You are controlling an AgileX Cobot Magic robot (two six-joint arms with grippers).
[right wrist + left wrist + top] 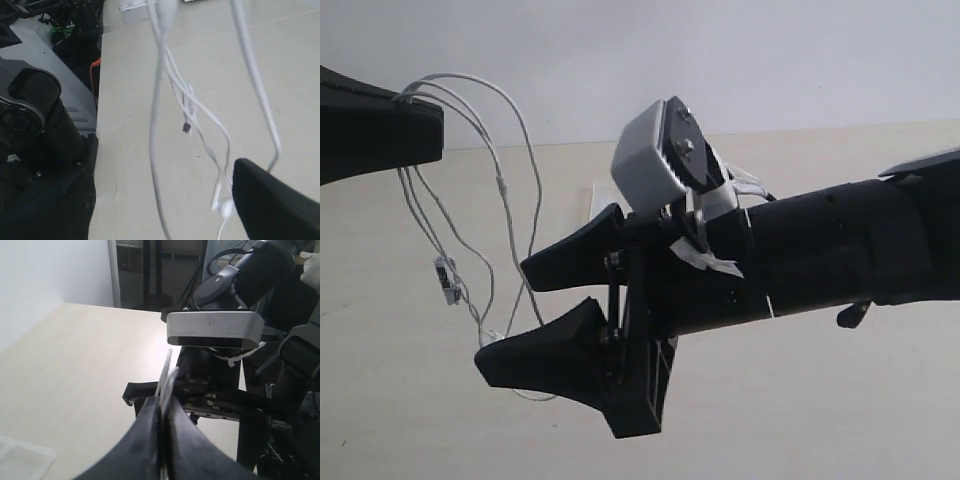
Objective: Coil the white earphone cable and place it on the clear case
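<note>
Cable: white earphone cable (502,180) hangs in loose loops from left gripper (163,407); inline remote (445,280) dangles partway down.
Left gripper: fingers pressed together, pinching the cable strands.
Right gripper (505,315): jaws spread, gripping nothing; strands hang at their tips.
Clear case (22,460): flat on table (840,400), apart from the cable.
Writing: faint mark on wrist camera housing (212,322), unreadable.

One white earphone cable (500,182), one clear case (22,460), one left gripper (162,404), one right gripper (505,315).

The black right gripper (500,315) has curved fingers (570,262) and a grey-white camera (650,155)
</note>
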